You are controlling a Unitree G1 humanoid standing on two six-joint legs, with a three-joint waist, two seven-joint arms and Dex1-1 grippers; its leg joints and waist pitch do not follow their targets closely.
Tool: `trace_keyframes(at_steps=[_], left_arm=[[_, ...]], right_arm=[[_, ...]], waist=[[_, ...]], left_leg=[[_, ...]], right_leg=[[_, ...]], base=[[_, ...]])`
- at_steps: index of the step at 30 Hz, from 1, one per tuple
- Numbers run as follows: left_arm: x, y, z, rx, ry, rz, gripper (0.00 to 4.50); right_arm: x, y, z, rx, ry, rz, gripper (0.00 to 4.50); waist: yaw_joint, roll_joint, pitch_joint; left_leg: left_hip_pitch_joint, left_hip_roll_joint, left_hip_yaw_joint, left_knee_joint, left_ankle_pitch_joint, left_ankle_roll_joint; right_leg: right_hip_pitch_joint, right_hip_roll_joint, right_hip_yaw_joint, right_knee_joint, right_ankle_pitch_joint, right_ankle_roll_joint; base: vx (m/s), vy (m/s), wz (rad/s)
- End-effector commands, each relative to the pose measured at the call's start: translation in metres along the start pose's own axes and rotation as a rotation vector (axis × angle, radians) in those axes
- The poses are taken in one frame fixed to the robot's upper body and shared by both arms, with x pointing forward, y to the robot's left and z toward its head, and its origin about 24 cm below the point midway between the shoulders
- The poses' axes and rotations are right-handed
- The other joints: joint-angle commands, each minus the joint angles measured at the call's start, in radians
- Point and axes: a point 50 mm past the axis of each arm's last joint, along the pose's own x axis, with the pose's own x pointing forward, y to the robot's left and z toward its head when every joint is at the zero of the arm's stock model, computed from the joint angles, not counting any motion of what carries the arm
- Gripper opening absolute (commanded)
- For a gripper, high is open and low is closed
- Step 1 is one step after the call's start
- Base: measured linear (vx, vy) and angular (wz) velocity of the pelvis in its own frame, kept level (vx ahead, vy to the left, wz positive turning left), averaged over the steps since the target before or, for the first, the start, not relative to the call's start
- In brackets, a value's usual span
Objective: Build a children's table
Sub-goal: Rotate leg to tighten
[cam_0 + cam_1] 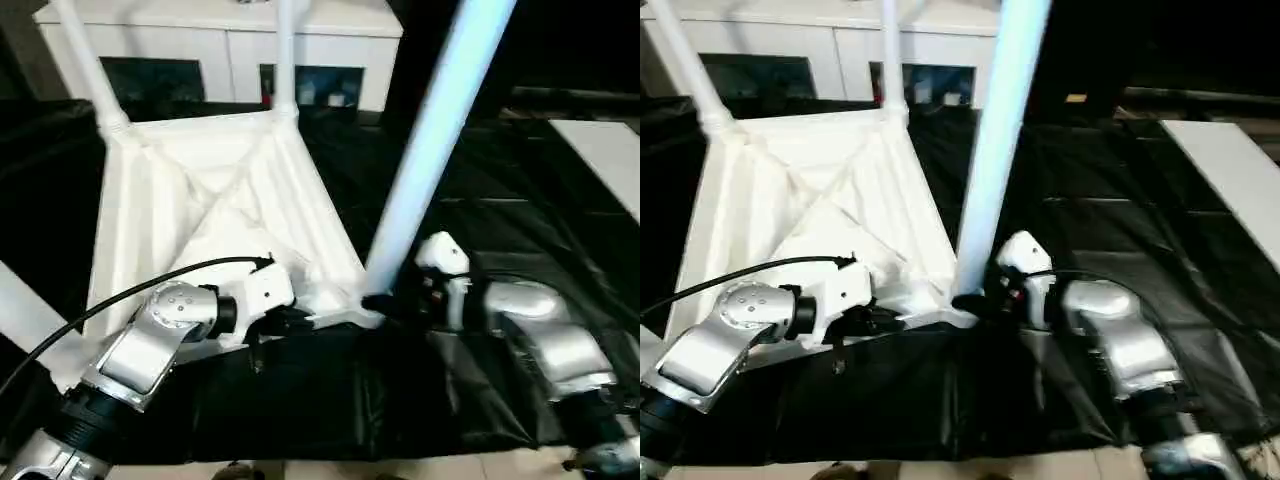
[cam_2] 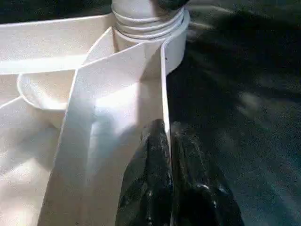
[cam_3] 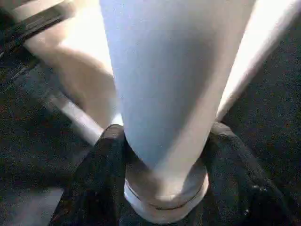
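The children's table top lies upside down on black cloth, ribbed underside up. Two white legs stand in its far corner sockets. A third leg rises from the near right corner socket. My right gripper is at this leg's base, its black fingers pressed against both sides of the tube. At the near edge, my left gripper is shut, with its fingers pinching the top's thin rim wall. A white tube crosses the near left edge.
A white cabinet with glass doors stands right behind the table top. A white flat surface lies at the far right. Black cloth covers the floor around the work, with a strip of light floor at its near edge.
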Motion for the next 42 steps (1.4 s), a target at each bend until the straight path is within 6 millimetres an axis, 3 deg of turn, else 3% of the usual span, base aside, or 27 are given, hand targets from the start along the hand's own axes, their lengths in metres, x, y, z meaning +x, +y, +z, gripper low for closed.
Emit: trace_keyframes(at_steps=[1,4,6,9,15,17,21,26,28,30,31,34,37,42], left_arm=[[0.005,0.006,0.011,-0.003,-0.035,0.078,0.0],[0.021,0.013,0.022,-0.048,-0.045,0.19,0.0],[0.028,0.016,0.028,-0.076,-0.046,0.24,0.0],[0.045,0.02,0.039,-0.083,-0.023,0.309,0.0],[0.054,0.02,0.043,-0.07,-0.002,0.311,0.0],[0.052,0.021,0.04,-0.066,0.006,0.312,0.0],[0.046,0.023,0.033,-0.053,0.02,0.314,0.0],[0.039,0.017,0.032,-0.015,-0.005,0.225,0.0],[0.037,0.015,0.031,-0.014,-0.005,0.202,0.0],[0.03,0.009,0.027,-0.012,-0.009,0.11,0.0],[0.027,0.006,0.025,0.0,-0.006,0.072,0.0],[0.017,-0.004,0.019,0.042,-0.005,-0.066,0.0],[0.009,-0.012,0.016,0.057,-0.008,-0.17,0.0],[-0.002,-0.015,0.013,0.06,0.008,-0.218,0.0]], right_arm=[[-0.004,-0.015,-0.019,0.069,0.1,-0.194,2.03],[0.011,-0.011,-0.02,0.143,0.101,-0.337,2.02],[0.019,-0.01,-0.02,0.173,0.103,-0.394,2.02],[0.041,-0.005,-0.016,0.273,0.097,-0.554,2.02],[0.07,0.014,0.003,0.279,0.031,-0.494,2.01],[0.073,0.02,0.013,0.221,-0.027,-0.413,2.57],[0.065,0.017,0.019,0.14,-0.067,-0.37,2.79],[0.041,0.003,0.021,0.065,-0.06,-0.348,3.19],[0.036,0.002,0.02,0.06,-0.055,-0.322,3.35],[0.013,0.0,0.017,-0.022,-0.03,-0.184,3.35],[0.003,0.0,0.014,-0.06,-0.011,-0.116,3.35],[-0.021,-0.001,0.01,-0.132,0.02,0.018,3.35],[-0.034,-0.003,0.01,-0.128,0.03,0.097,3.7],[-0.047,-0.007,0.006,-0.172,0.087,0.173,4.12]], waist=[[-0.002,0.007,-0.067],[-0.007,0.007,-0.065],[-0.006,0.006,-0.068],[-0.008,0.017,-0.073],[-0.01,0.016,-0.077],[-0.009,0.015,-0.077],[-0.013,0.014,-0.075],[-0.01,0.012,-0.075],[-0.008,0.014,-0.077],[-0.004,0.016,-0.078],[0.003,0.016,-0.08],[0.011,0.019,-0.079],[0.011,0.018,-0.074],[0.018,0.019,-0.068]], left_leg=[[0.022,0.051,-0.031,-0.075,-0.227,-0.03],[0.021,0.049,-0.031,-0.076,-0.252,-0.041],[0.02,0.049,-0.032,-0.075,-0.242,-0.041],[0.019,0.047,-0.033,-0.074,-0.231,-0.045],[0.011,0.046,-0.031,-0.073,-0.198,-0.033],[0.009,0.047,-0.03,-0.073,-0.19,-0.024],[0.004,0.047,-0.033,-0.075,-0.185,-0.006],[0.007,0.048,-0.031,-0.074,-0.178,0.001],[0.009,0.05,-0.029,-0.072,-0.16,0.009],[0.007,0.051,-0.029,-0.071,-0.145,0.015],[0.007,0.055,-0.03,-0.068,-0.12,0.028],[0.008,0.056,-0.027,-0.067,-0.127,0.055],[0.01,0.057,-0.026,-0.07,-0.159,0.053],[0.021,0.06,-0.025,-0.075,-0.22,0.025]], right_leg=[[0.031,-0.081,0.046,-0.086,-0.23,-0.214],[0.024,-0.081,0.048,-0.097,-0.298,-0.179],[0.024,-0.083,0.048,-0.097,-0.295,-0.171],[0.022,-0.079,0.047,-0.095,-0.25,-0.168],[0.029,-0.079,0.046,-0.085,-0.131,-0.185],[0.032,-0.08,0.046,-0.084,-0.112,-0.188],[0.038,-0.08,0.045,-0.083,-0.106,-0.197],[0.036,-0.078,0.046,-0.086,-0.116,-0.198],[0.034,-0.077,0.047,-0.082,-0.076,-0.207],[0.038,-0.076,0.047,-0.08,-0.049,-0.214],[0.042,-0.078,0.047,-0.072,0.009,-0.215],[0.039,-0.077,0.047,-0.072,0.04,-0.232],[0.035,-0.078,0.046,-0.077,-0.015,-0.247],[0.027,-0.077,0.046,-0.087,-0.117,-0.242]], base=[[-0.059,0.002,-0.01],[-0.02,0.001,0.0],[0.0,0.0,0.0],[0.0,0.0,0.0],[0.0,0.0,0.0],[0.0,0.0,0.0],[0.0,0.0,0.0],[0.0,0.0,0.0],[0.0,0.0,0.0],[0.0,0.0,0.0],[0.0,0.0,0.0],[0.0,0.0,0.0],[0.0,0.0,0.0],[0.0,0.0,0.0]])
